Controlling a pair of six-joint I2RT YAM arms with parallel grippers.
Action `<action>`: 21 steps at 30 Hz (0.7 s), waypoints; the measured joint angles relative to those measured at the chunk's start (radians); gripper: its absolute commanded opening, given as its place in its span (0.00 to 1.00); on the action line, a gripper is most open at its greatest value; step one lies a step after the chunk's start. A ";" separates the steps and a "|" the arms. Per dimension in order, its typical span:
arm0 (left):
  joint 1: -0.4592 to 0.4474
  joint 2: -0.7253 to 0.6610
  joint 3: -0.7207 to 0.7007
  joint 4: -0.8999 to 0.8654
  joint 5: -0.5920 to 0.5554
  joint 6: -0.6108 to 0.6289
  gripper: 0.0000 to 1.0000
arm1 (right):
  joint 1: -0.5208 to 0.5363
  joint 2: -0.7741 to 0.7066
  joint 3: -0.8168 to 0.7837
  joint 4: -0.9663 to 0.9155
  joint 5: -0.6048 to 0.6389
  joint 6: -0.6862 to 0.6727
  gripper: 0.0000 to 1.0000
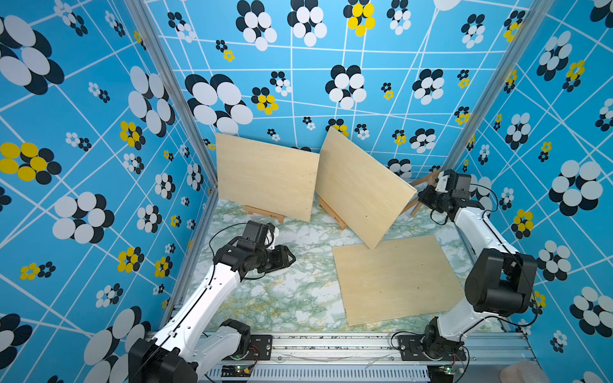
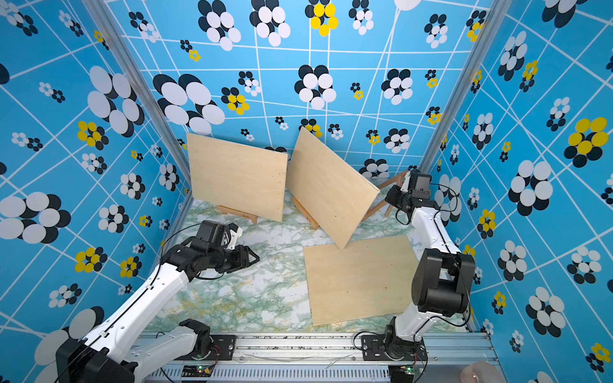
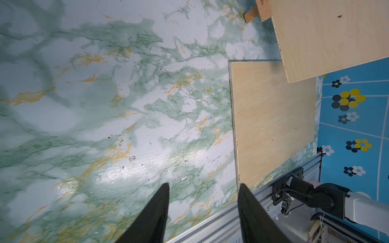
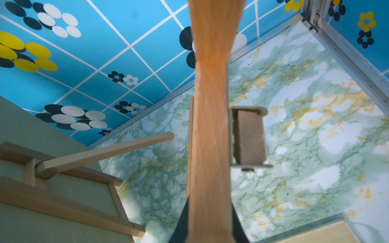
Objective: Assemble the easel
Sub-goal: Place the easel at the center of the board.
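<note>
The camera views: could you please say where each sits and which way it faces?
Top views: overhead, in front, looking down toward the back wall; both arms, left end effector, right end effector.
Left wrist: on the left arm, facing table and flat board; its open fingers show.
Right wrist: on the right arm, looking along the gripped easel leg; its fingertips show.
Shared: top and left wrist views show the flat board.

Wooden easel (image 1: 424,178), gripped at far-right corner, behind tilted board (image 1: 361,189).

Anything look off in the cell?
Yes: the middle board sits crooked on its easel, low corner reaching over the flat board. The left board sits square. The right claw grips a wooden strip.
</note>
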 measured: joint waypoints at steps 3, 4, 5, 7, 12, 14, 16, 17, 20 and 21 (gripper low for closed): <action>0.000 0.006 0.000 0.008 0.000 0.000 0.55 | 0.000 0.007 0.005 0.002 -0.008 -0.031 0.00; 0.000 0.010 0.000 0.010 0.000 0.000 0.55 | 0.000 0.007 0.005 0.002 -0.010 -0.037 0.00; -0.001 0.015 0.000 0.012 0.000 0.000 0.55 | -0.002 0.007 0.005 0.001 -0.012 -0.040 0.00; -0.005 0.034 0.004 0.012 -0.002 0.000 0.55 | -0.010 0.006 0.005 0.002 -0.013 -0.042 0.00; -0.035 0.112 0.048 0.014 -0.013 0.001 0.54 | -0.060 -0.010 -0.003 -0.018 0.043 -0.042 0.00; -0.052 0.144 0.072 0.020 -0.016 0.000 0.54 | -0.080 -0.032 -0.017 -0.030 0.093 -0.042 0.00; -0.069 0.175 0.093 0.029 -0.019 0.000 0.55 | -0.098 -0.056 -0.029 -0.039 0.142 -0.042 0.00; -0.075 0.184 0.098 0.035 -0.019 0.000 0.55 | -0.104 -0.060 -0.028 -0.040 0.155 -0.042 0.00; -0.089 0.204 0.102 0.050 -0.020 0.000 0.55 | -0.109 -0.055 -0.028 -0.034 0.163 -0.040 0.00; -0.090 0.206 0.102 0.050 -0.021 0.000 0.55 | -0.108 -0.047 -0.028 -0.033 0.156 -0.037 0.00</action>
